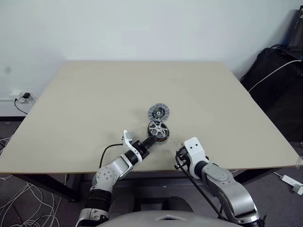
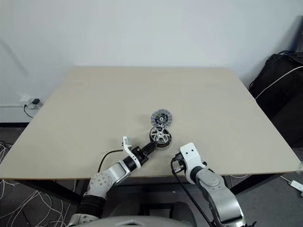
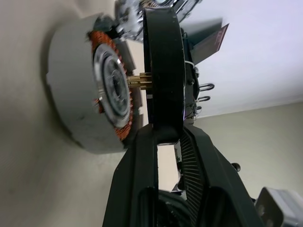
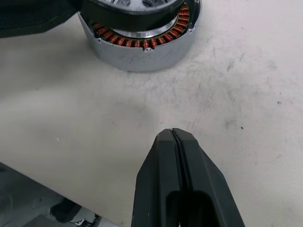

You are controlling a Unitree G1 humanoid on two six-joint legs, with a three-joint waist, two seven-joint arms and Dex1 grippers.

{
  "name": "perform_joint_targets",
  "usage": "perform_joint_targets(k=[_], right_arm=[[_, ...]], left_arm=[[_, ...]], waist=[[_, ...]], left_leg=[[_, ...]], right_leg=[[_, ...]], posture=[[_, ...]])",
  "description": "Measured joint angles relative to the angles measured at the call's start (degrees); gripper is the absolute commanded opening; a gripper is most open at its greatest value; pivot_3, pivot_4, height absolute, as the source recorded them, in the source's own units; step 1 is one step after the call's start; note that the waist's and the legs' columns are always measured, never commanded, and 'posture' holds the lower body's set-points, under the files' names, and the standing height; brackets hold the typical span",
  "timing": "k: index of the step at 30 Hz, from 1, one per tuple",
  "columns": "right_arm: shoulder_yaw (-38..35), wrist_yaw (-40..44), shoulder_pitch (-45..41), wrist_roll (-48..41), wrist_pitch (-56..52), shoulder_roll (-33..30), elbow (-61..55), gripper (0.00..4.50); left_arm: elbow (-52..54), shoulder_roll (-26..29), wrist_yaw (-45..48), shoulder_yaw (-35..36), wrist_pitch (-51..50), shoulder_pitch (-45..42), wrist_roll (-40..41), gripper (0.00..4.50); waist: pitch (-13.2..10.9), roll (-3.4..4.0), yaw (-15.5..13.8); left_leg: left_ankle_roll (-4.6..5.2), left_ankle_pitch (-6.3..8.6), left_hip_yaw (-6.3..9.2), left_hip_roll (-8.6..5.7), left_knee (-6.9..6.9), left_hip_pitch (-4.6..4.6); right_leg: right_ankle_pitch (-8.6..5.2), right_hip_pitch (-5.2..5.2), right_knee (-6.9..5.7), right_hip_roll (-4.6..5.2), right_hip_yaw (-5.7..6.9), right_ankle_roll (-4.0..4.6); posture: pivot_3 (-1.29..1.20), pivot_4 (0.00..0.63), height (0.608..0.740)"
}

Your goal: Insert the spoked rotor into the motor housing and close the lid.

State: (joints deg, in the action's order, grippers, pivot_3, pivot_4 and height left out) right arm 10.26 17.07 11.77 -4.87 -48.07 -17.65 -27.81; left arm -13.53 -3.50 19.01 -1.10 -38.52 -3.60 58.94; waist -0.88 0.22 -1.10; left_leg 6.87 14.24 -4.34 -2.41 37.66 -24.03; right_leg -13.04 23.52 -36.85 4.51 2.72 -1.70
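Left eye view: at centre frame, the left gripper (image 1: 150, 138) pinches the spoked rotor (image 1: 157, 128) by its rim directly over the motor housing (image 1: 161, 137); the lid (image 1: 158, 112) lies just above them on the table (image 1: 94, 94).

Left wrist view: a brass shaft bridges the rotor and housing.

Right wrist view: the right gripper (image 4: 176, 137) is shut, empty, near the housing.
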Motion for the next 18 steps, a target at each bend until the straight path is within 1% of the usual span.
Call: perform_joint_targets(k=[18], right_arm=[[0.0,0.0,-0.3,0.0,0.0,0.0,-0.2,0.0]], left_arm=[[-1.8,0.0,1.5,0.0,-0.9,-1.4,-1.7,0.41]], waist=[[0.0,0.0,0.0]], left_leg=[[0.01,0.01,0.0,0.0,0.0,-0.01]], right_leg=[[0.0,0.0,0.0,0.02,0.01,0.0]], posture=[[0.0,0.0,0.74]])
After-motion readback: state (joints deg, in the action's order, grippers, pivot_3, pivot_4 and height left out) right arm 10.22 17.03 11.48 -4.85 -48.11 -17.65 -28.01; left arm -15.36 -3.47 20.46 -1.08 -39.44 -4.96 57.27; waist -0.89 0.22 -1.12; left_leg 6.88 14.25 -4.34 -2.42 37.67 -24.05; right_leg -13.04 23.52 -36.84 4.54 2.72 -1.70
